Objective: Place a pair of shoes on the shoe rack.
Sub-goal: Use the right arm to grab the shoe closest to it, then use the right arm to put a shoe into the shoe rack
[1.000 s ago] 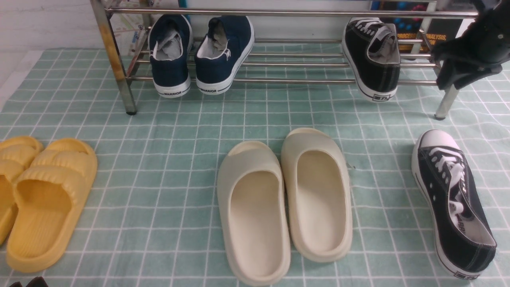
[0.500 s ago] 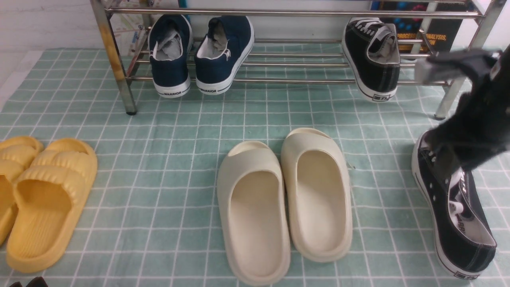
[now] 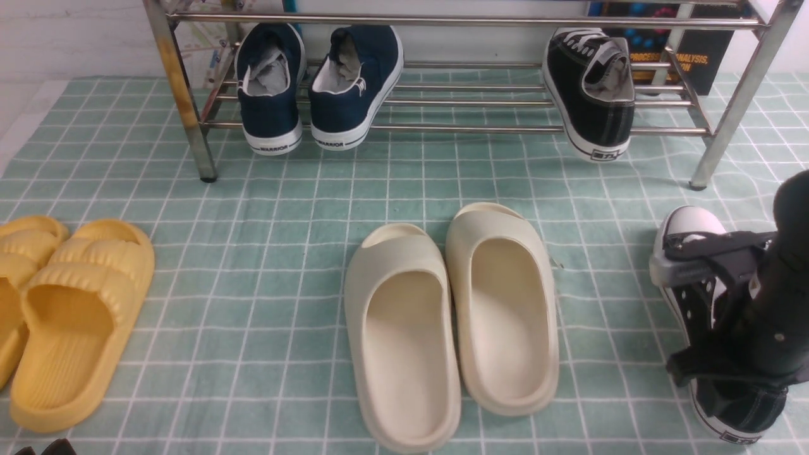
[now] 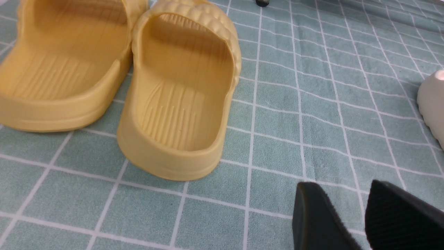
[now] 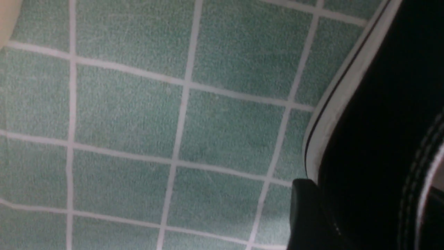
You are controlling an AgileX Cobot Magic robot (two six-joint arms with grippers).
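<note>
Chrome tubes make up the shoe rack (image 3: 468, 21) at the far side of the surface (image 3: 253, 354). On its lower bars I see one black canvas sneaker (image 3: 597, 95), heel toward me, near the right end; the navy WARRIOR sneakers (image 3: 270, 95) sit side by side near the left end. The other black canvas sneaker (image 3: 736, 404) lies on the green checked cloth (image 3: 265, 265), right of the cream slides (image 3: 404, 341), toe pointing at the rack.

My right jaws (image 5: 364, 205) are down at that sneaker, parted, one finger outside its sole edge and the other at the shoe opening. Whether they touch or grip it, I cannot tell. The arm covers much of its middle.

Left jaws (image 4: 341, 187) stand partly open with nothing between them, near the yellow slippers (image 4: 177, 104).
</note>
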